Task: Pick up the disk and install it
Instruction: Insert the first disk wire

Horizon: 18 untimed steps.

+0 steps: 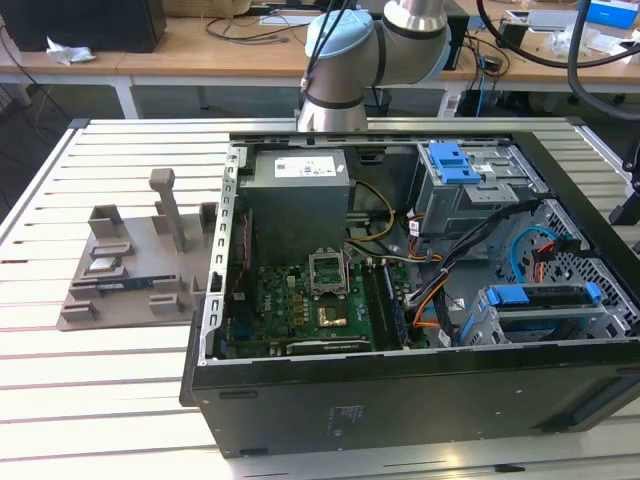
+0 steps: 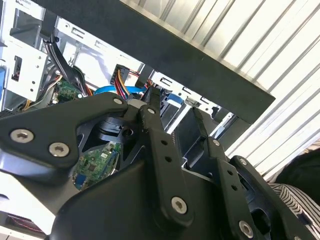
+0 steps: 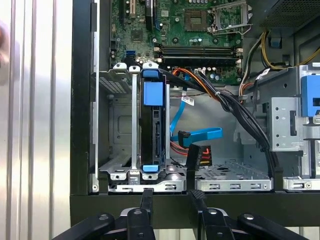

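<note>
One disk (image 3: 152, 135) stands on edge in its grey metal bay (image 3: 120, 125) inside the open computer case (image 1: 400, 385), blue rail ends showing at both ends, so it appears already seated. The gripper (image 3: 170, 197) hovers just outside the case wall by that bay, fingers (image 3: 146, 199) apart and empty. Black cables (image 3: 235, 107) and a blue data cable (image 3: 200, 135) lie beside the bay, clear of it.

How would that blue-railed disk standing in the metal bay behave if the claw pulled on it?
The disk looks like a stiff slab, so it probably won't flex. Seated edge-on in the grey cage, it likely slides rather than tips. Its blue rail tabs look plastic, perhaps breakable.
</note>
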Each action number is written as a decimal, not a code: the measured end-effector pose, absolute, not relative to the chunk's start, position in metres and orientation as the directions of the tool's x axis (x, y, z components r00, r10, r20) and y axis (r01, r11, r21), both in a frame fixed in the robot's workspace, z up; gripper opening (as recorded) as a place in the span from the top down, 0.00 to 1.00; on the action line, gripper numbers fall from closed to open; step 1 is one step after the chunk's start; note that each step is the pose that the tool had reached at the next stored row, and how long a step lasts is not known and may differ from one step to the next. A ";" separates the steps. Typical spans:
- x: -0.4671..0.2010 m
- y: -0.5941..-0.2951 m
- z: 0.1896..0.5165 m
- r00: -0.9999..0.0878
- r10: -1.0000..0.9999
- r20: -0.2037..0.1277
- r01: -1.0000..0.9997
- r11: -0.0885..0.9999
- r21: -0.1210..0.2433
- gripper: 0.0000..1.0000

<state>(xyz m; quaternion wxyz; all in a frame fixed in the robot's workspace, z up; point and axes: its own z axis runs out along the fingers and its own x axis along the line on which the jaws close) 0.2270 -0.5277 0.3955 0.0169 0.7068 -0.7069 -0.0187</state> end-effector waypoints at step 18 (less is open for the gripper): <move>0.200 -0.501 0.362 -0.010 -1.000 0.019 -0.999 0.011 0.050 0.58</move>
